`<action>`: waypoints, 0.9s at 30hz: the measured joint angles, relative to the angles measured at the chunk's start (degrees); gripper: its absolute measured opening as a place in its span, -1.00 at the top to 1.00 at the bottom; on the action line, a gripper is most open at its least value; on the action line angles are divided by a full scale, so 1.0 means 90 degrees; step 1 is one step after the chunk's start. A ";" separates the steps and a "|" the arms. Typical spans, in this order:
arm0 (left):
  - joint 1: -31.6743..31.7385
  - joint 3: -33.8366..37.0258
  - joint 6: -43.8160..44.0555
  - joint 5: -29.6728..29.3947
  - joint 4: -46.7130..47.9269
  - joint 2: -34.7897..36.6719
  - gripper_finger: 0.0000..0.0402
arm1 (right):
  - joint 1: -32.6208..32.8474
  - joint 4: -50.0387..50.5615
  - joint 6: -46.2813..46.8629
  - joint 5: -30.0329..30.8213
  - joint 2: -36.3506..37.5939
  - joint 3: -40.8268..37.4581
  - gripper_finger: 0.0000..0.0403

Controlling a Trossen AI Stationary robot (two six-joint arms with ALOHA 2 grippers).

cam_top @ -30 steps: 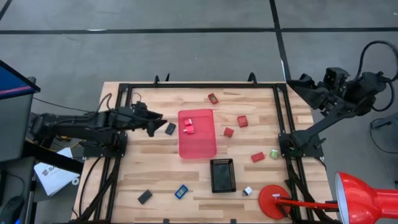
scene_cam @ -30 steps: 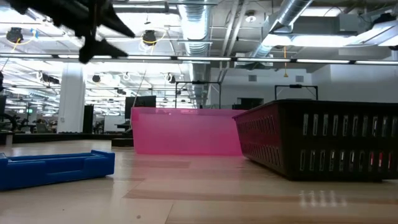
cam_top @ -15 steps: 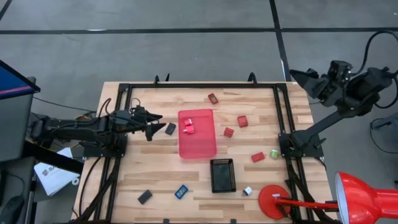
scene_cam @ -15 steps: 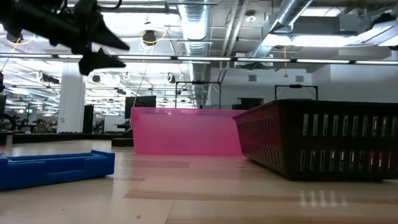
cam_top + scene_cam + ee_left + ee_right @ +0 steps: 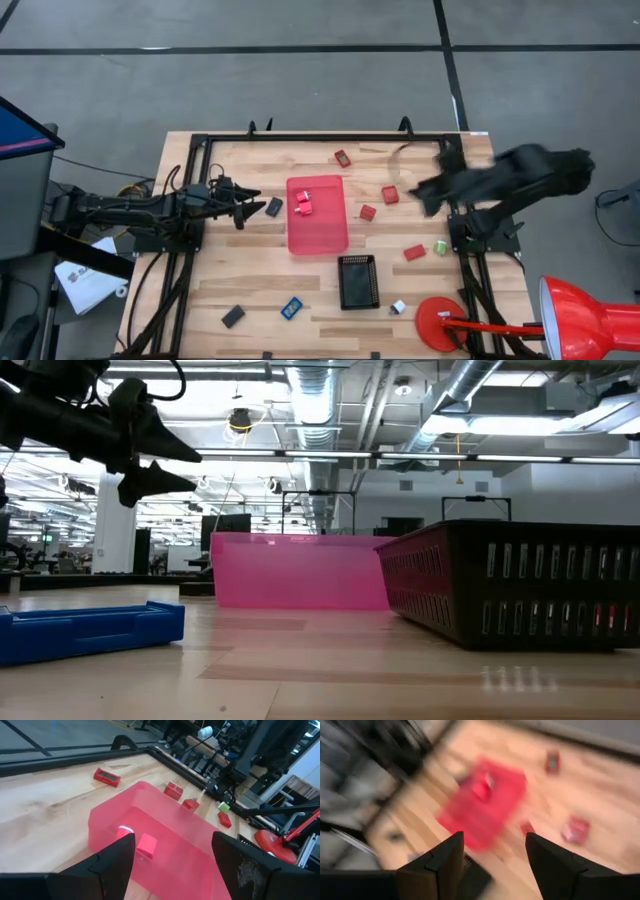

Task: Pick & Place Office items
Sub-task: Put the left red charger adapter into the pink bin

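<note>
Now both tools hang released, grasping nothing.
The right tool (image 5: 428, 192) swings fast and may knock a red piece (image 5: 390, 194); the left tool (image 5: 243, 207) waits near a black piece (image 5: 274, 207).

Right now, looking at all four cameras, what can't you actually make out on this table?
- Right wrist view: everything is smeared by motion blur; the pink tray is only a red patch.
- High view: the right arm is blurred, its fingers indistinct.
- Low view: the pink tray and black tray hide the pieces behind them.
- High view: the two red pieces in the pink tray are too small to identify.
</note>
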State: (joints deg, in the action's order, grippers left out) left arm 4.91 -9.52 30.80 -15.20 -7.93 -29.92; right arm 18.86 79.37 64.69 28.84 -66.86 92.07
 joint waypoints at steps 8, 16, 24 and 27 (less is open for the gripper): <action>0.0000 0.0000 -0.0214 0.0000 0.0008 0.0011 -0.29 | -0.0808 0.0256 -0.1941 -0.0411 -0.1259 -0.0393 -0.03; 0.0000 0.0000 -0.0671 -0.0076 0.0017 0.0011 -0.29 | -0.2198 -0.2474 -0.3097 -0.2255 -0.1103 -0.2164 -0.15; 0.0221 0.0000 -0.0853 -0.0148 0.0191 0.0036 -0.29 | -0.2571 -0.3089 -0.4681 -0.2735 -0.1169 -0.3387 -0.17; 0.0307 0.0000 -0.0666 -0.0119 0.0261 0.0071 -0.29 | -0.2697 -0.3779 -0.5079 -0.2897 -0.1255 -0.3840 -0.17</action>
State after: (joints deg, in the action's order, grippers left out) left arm 7.67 -9.52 24.81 -16.27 -5.58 -29.28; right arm -5.42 45.37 18.97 2.76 -78.15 57.51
